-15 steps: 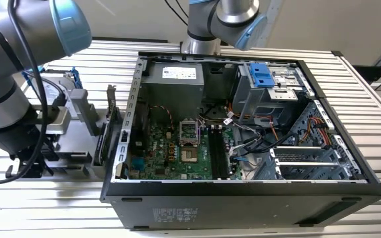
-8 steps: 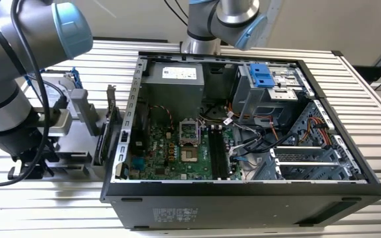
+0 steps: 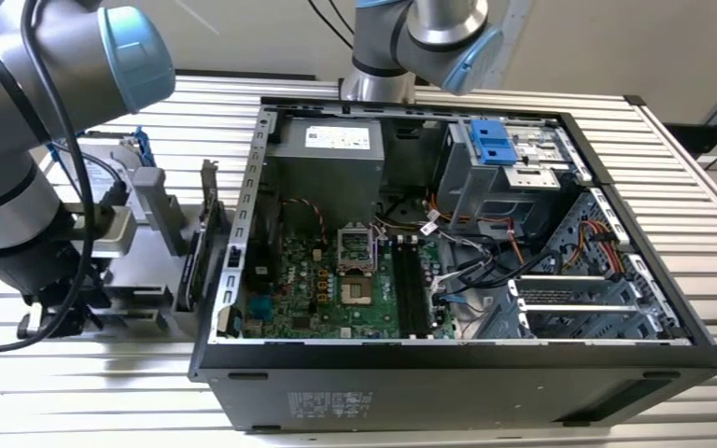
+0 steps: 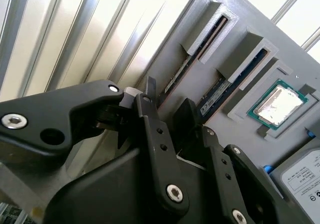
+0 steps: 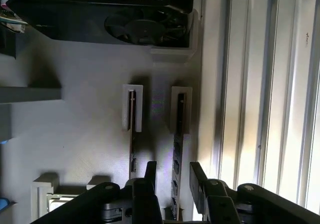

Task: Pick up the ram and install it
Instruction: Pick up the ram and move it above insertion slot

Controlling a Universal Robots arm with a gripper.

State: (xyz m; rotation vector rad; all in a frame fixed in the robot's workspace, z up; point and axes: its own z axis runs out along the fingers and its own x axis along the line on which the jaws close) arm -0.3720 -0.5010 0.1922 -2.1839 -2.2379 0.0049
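Pick-up step, we judge. The gripper [image 5: 173, 170] is spread and straddles the ram [image 5: 177, 134], upright in the grey holder's [image 5: 90, 134] outer slot at the exterior view's left. A grip calls for centring first, then a straight lift.

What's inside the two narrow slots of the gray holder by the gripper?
Each holds a ram on edge: one ram stands beside the gripper, which is open and straddles the other ram. Their near ends are covered by the gripper.

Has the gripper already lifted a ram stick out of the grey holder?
No: in the first wrist view the ram and the second stick sit in the grey holder, the open gripper straddling the ram.
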